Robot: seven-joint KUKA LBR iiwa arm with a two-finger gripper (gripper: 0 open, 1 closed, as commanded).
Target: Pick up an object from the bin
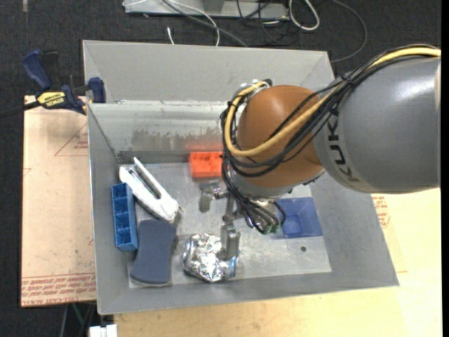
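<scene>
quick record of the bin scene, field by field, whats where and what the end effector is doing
end effector: open, low in the grey bin, front middle
held: nothing between its fingers
nearest thing: crumpled foil ball, right by one fingertip
back: orange block
left: blue compartment strip, white plastic object, dark blue pad
right: blue square tray, partly under the arm

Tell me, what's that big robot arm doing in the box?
The robot arm's gripper hangs low in the grey bin, fingers apart and holding nothing. One finger is down beside a crumpled silver foil ball near the front. An orange block lies by the back wall.
</scene>
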